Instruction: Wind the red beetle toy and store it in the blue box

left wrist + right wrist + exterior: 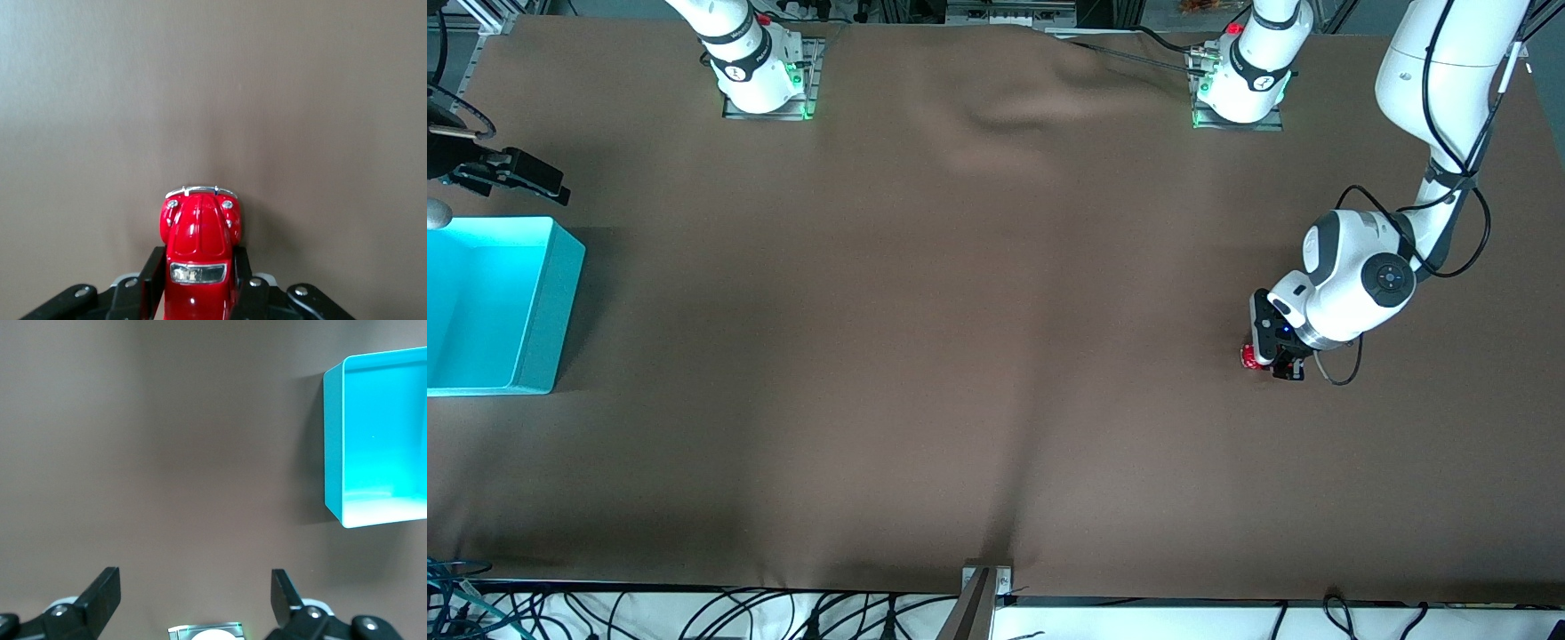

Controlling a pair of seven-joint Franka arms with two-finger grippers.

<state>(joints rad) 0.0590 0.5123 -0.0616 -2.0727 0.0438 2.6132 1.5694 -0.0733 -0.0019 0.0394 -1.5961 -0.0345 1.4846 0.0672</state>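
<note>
Two grippers: left gripper [199, 288] jaws clamp glossy red beetle toy [199, 243]; right gripper [195, 595] jaws apart.

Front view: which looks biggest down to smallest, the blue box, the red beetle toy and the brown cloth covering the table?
1. Brown cloth, by far.
2. Blue box, partly cut off at the picture's edge.
3. Red beetle toy, a tiny speck clamped in the left gripper.

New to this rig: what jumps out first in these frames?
The blue box, open-topped and glowing cyan at the right arm's end of the brown table. Next, the red beetle toy, clamped by the left gripper low at the table toward the left arm's end. The right gripper waits open, up in the air beside the box.
</note>
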